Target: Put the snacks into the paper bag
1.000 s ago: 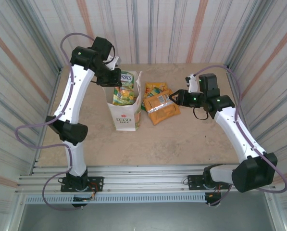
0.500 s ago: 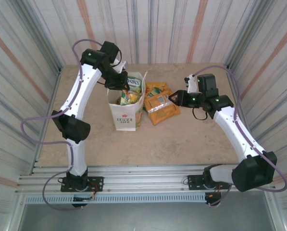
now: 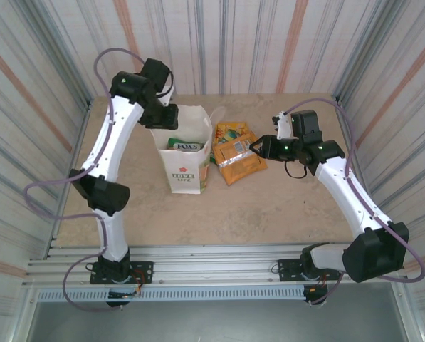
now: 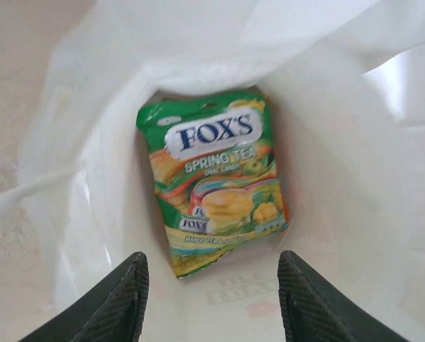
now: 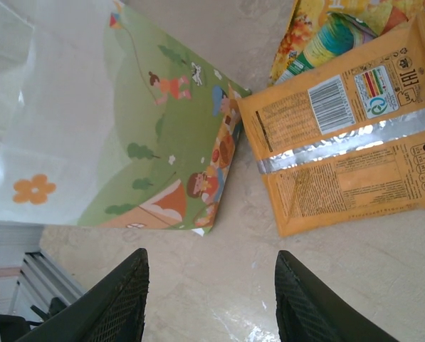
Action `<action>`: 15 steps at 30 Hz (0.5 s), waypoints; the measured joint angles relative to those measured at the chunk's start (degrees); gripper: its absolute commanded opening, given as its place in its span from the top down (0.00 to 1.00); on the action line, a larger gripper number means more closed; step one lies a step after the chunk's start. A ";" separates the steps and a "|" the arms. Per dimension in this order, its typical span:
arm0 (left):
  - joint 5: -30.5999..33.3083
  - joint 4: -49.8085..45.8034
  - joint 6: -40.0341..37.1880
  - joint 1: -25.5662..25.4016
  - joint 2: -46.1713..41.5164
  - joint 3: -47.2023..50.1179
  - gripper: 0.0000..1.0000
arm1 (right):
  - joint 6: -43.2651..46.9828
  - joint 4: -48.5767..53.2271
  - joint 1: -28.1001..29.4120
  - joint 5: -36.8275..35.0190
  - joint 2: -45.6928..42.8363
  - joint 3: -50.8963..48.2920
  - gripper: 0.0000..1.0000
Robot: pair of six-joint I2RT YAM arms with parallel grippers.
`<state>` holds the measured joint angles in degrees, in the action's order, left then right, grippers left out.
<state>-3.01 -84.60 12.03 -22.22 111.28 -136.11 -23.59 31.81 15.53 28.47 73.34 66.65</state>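
White paper bag (image 3: 186, 174) upright mid-table, "LOVE LIFE" on near face, cartoon meadow print on right side. Low inside it: green packet (image 4: 216, 206), front showing, reads "FOX'S SPRING TEA". Left gripper (image 4: 212, 260) over bag mouth, fingers spread, nothing between. Just right of bag on table (image 3: 269, 206): orange packet (image 5: 344, 153), barcode side up, overlapping yellow packet (image 5: 333, 32) farther back. Right gripper (image 5: 211, 256) spread, empty, near orange packet.

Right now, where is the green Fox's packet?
Inside the paper bag, left of centre in the top view; the left wrist view shows the green Fox's packet in it, beyond the open left fingers. Orange packets lie to its right.
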 measured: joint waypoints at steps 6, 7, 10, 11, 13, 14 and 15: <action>-3.43 5.14 0.15 -0.02 -9.35 4.02 0.48 | -0.02 0.00 0.92 -0.11 0.00 0.00 0.50; -3.85 5.81 0.26 -0.02 -10.78 4.70 0.48 | -0.09 0.00 1.18 -0.22 0.00 0.00 0.50; -4.81 7.52 0.48 -0.02 -15.47 7.85 0.48 | -0.33 0.02 2.36 -0.61 0.00 0.00 0.49; -4.87 7.87 0.70 -0.02 -17.05 9.29 0.48 | -0.37 0.02 2.91 -0.92 0.07 0.00 0.49; -4.81 8.48 1.09 -0.02 -20.17 12.87 0.48 | -0.42 0.17 3.69 -1.84 0.22 -0.04 0.48; -4.66 8.48 1.36 -0.02 -21.75 14.95 0.48 | -0.42 0.26 3.93 -1.97 0.35 -0.15 0.47; -4.61 8.66 1.46 0.00 -22.99 16.74 0.48 | -0.42 0.46 4.13 -2.01 0.59 -0.24 0.47</action>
<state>-7.62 -75.94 13.50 -22.22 88.29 -119.37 -24.01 32.27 19.66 26.46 73.93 66.41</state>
